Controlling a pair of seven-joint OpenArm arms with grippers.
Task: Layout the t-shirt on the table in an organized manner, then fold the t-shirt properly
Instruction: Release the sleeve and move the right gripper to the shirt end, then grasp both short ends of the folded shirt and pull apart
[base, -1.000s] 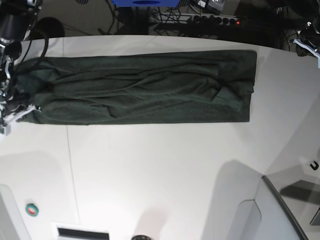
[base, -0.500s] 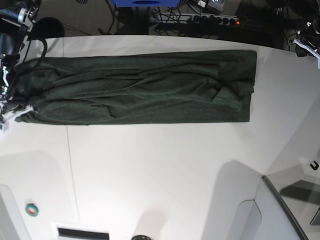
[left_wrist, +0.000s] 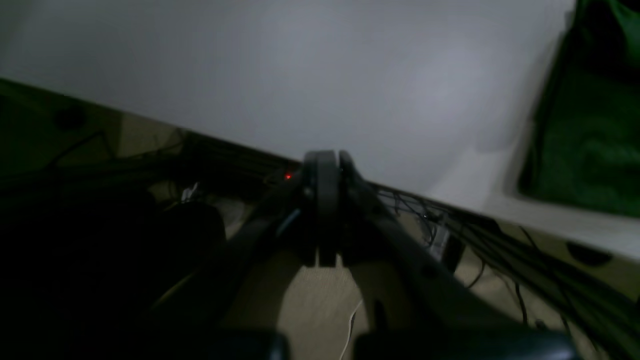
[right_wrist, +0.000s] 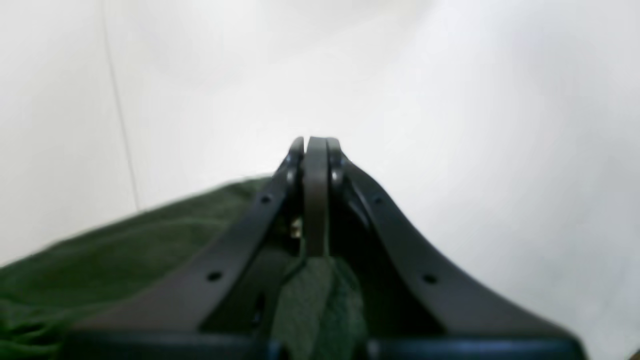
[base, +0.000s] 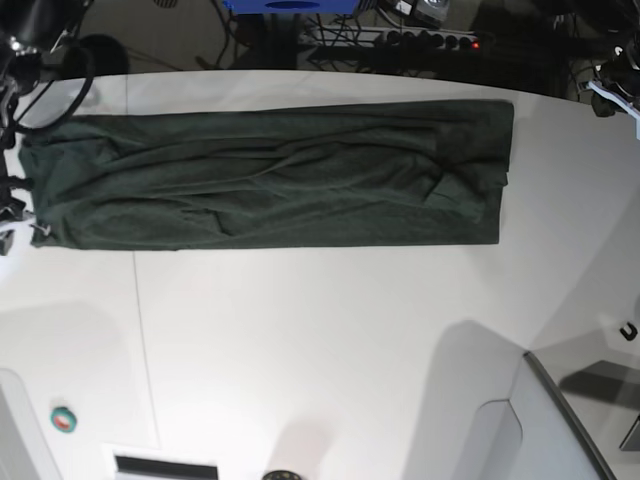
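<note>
The right gripper hovers shut and empty near an end of the long folded t-shirt, the left gripper hangs pressed together off it; tugging could skew folds.

A power strip with a red light lies beyond the far edge; a blue object sits left of it.

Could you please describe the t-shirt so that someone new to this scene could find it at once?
Start with the large white table that fills the base view. Along its far side lies a long dark band, the forest-green t-shirt, folded into a narrow strip. It is the only cloth there, and the right gripper hovers empty near its end.
</note>
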